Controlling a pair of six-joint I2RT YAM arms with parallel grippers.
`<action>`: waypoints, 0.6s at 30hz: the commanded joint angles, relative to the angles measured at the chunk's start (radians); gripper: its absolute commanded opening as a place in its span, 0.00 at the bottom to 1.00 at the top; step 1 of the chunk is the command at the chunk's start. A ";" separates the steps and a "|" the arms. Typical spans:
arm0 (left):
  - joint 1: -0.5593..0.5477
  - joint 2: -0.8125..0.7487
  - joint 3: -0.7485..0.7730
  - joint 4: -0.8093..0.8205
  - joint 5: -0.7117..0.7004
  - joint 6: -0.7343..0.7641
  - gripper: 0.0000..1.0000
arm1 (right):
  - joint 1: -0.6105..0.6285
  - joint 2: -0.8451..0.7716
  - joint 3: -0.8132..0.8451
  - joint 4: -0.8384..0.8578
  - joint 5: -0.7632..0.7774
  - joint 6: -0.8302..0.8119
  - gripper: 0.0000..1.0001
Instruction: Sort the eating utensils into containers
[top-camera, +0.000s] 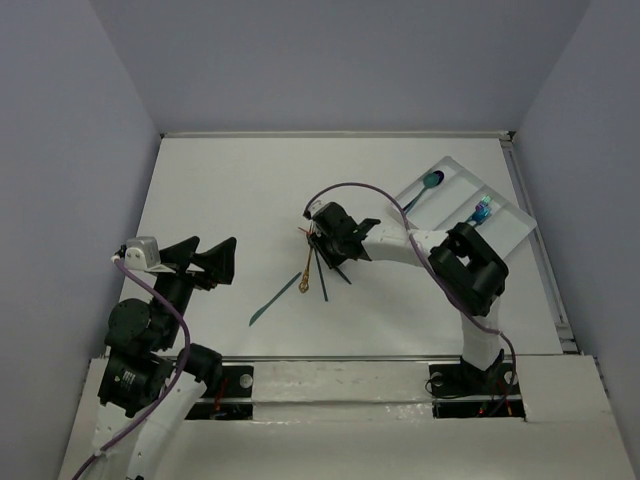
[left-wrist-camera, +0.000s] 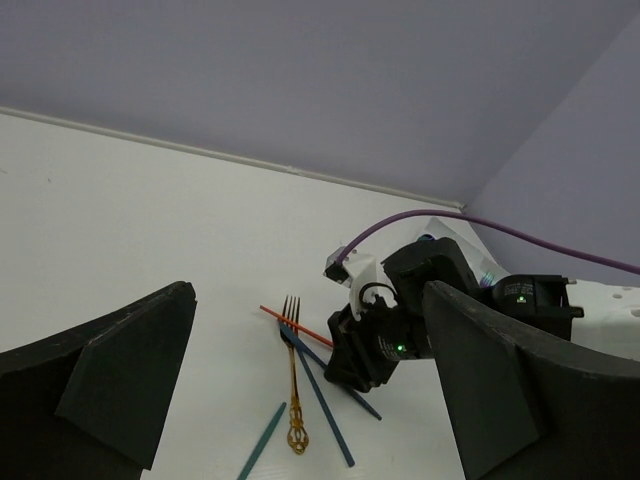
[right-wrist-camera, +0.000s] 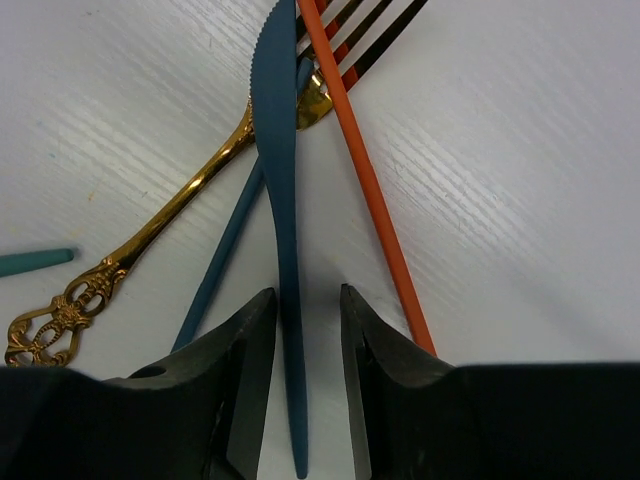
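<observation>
Right claw (right-wrist-camera: 307, 330), bottom centre: jaws parted around the blue knife (right-wrist-camera: 277, 120), a gap showing, no pinch yet. Gold fork (right-wrist-camera: 190, 205) left, orange handle (right-wrist-camera: 365, 180) right. Left claw (top-camera: 216, 241) hangs wide open. Tray (top-camera: 462, 178) upper right.

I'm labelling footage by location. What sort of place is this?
Most likely a robotics lab test cell, not a kitchen: a left arm and right arm mounted at the edge of a white table, plain walls boxing it in, and loose cutlery with a divided tray on it.
</observation>
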 joint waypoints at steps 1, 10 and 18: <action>-0.003 0.002 -0.008 0.050 0.013 0.011 0.99 | -0.007 0.034 0.022 0.015 -0.016 -0.024 0.34; -0.003 0.004 -0.008 0.053 0.018 0.011 0.99 | -0.007 -0.047 -0.010 0.039 -0.049 -0.017 0.09; -0.003 0.001 -0.008 0.053 0.018 0.011 0.99 | -0.007 -0.188 -0.034 0.048 -0.106 -0.001 0.00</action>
